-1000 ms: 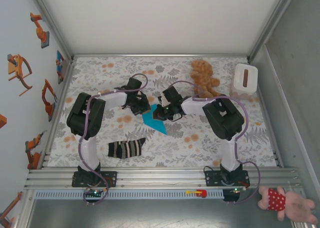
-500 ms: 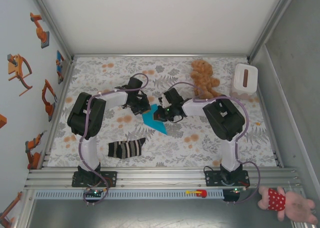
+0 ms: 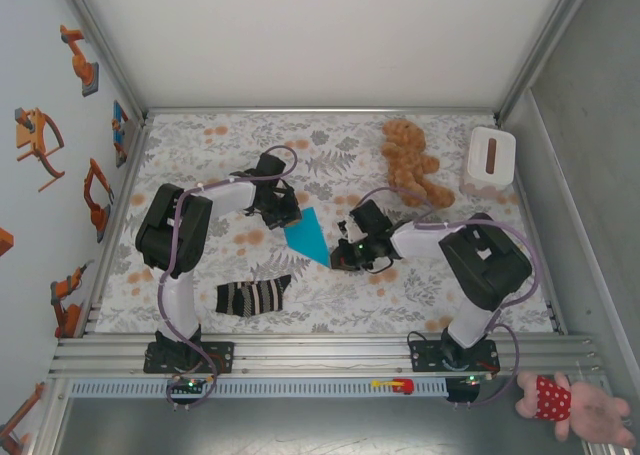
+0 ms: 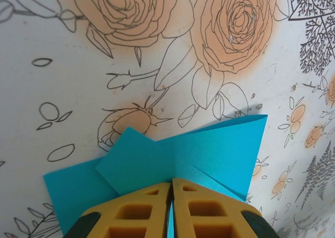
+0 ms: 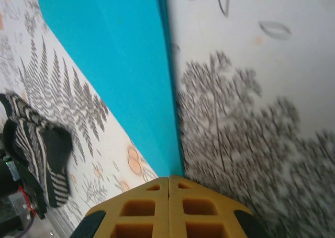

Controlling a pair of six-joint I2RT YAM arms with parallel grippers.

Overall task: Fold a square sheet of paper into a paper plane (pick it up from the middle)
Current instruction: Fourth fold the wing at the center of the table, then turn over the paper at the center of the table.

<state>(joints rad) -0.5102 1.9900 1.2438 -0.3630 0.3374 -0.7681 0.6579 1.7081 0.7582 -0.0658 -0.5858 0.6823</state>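
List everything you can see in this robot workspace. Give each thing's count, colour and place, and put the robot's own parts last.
paper plane: one, turquoise-blue, folded, mid-table between the grippers
striped sock: one, black and white, near left part of the table
teddy bear: one, brown, far right part of the table
box: one, white with a brown patch on top, far right corner
plush toy: one, pink with red spotted clothing, off the table, near right
wall stickers: several, orange, left wall
table: one, white cover with orange and grey floral print
left gripper: one, yellow fingers, shut on the paper plane
right gripper: one, yellow fingers, shut, beside the plane's point
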